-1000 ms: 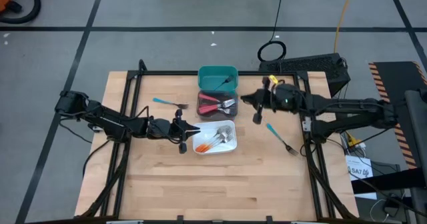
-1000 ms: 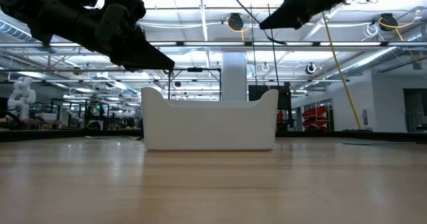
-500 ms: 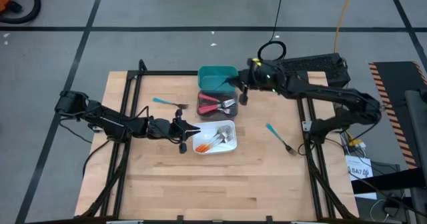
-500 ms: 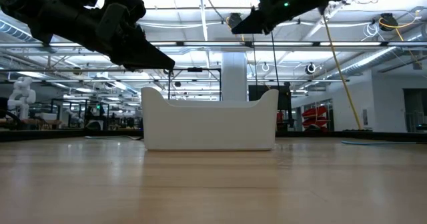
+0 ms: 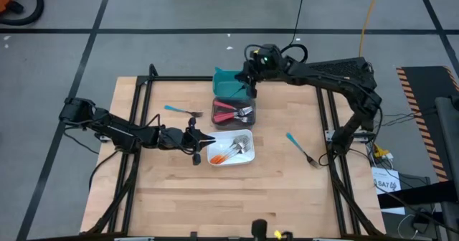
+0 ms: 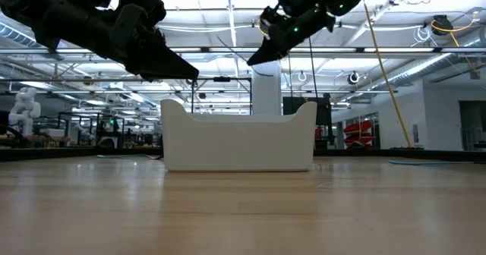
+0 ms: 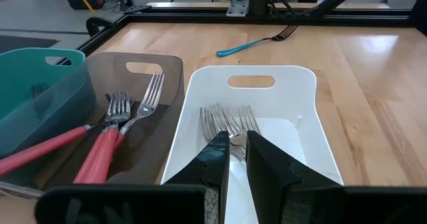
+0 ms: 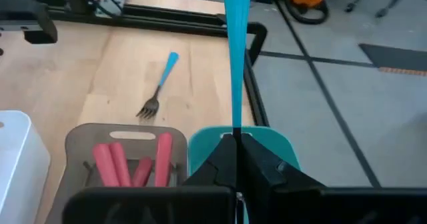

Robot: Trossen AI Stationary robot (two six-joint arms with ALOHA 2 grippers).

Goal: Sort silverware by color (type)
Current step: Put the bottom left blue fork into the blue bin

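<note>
Presently the left gripper [image 5: 203,140] hangs at the near-left edge of the white bin [image 5: 247,156], fingers [image 7: 217,159] nearly together with only a narrow gap and nothing between them; it appears to be waiting. The white bin holds the orange-handled forks [image 5: 224,153], heads toward its right end. Behind it the dark bin [image 7: 172,67] holds the red-handled forks [image 5: 228,113]. Farthest, the right gripper [image 5: 252,74] is above the teal bin [image 5: 223,78], clamped on a blue-handled fork [image 8: 236,57], handle sticking forward past the fingers. Judgement: carried there so blue joins blue; a fork head already shows in the teal bin.

Loose on the table [image 5: 179,198]: one blue fork [image 5: 182,110] left of the dark bin, another blue fork [image 5: 302,147] well right of the white bin. Nothing blocks either; the bins sit tight together, so the release must be aimed carefully.
</note>
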